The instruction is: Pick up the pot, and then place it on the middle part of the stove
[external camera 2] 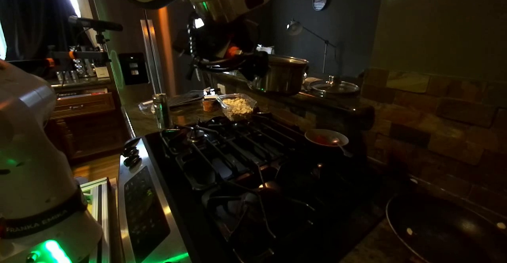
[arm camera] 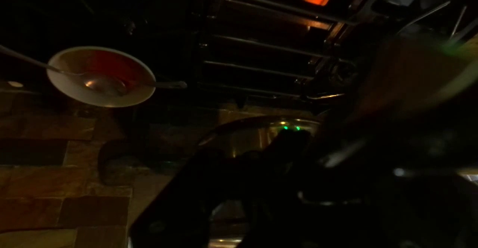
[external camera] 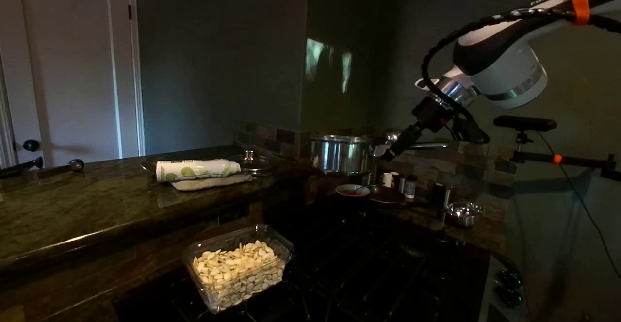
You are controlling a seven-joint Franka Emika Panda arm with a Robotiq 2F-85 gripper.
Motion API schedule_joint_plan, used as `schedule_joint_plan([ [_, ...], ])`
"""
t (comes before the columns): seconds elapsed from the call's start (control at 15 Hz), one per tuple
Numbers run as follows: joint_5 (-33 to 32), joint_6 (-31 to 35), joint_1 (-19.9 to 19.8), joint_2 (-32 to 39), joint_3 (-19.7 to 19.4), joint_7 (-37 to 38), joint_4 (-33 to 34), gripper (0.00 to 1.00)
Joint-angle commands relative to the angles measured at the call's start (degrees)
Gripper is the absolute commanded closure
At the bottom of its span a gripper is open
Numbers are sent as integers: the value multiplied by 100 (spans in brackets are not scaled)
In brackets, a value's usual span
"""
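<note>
A Franka arm [external camera: 514, 74] reaches in from the upper right of an exterior view, its wrist [external camera: 455, 90] slanting down toward the pot [external camera: 342, 157], a black cable [external camera: 425, 63] looping alongside. The gripper [external camera: 389, 155] pinches the pot's long, straight handle [external camera: 432, 146] near the end that joins the body, the rest jutting beyond. Round, straight-sided and shiny, the stainless-steel pot hangs nearly level in midair, higher than the black stove [external camera 2: 225, 168] in both exterior views; which part of the stove lies beneath cannot be told. Pale streaks run down the pot's side, and the dim wrist view catches a golden curve of its metal.
</note>
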Motion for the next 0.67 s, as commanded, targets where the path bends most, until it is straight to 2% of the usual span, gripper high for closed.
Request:
schedule_joint_plan([
  [0.0, 35, 496, 374, -571, -158, -72, -646, 98],
  [0.2, 29, 954, 742, -470, -170, -48, -837, 98],
  [0.27, 310, 1060, 701, -187, 4, -230, -670, 98],
  [0.33, 348, 1468, 857, -47, 31, -275, -732, 98],
  [0.6, 391, 2169, 1199, 406, 16, -393, -762, 98],
])
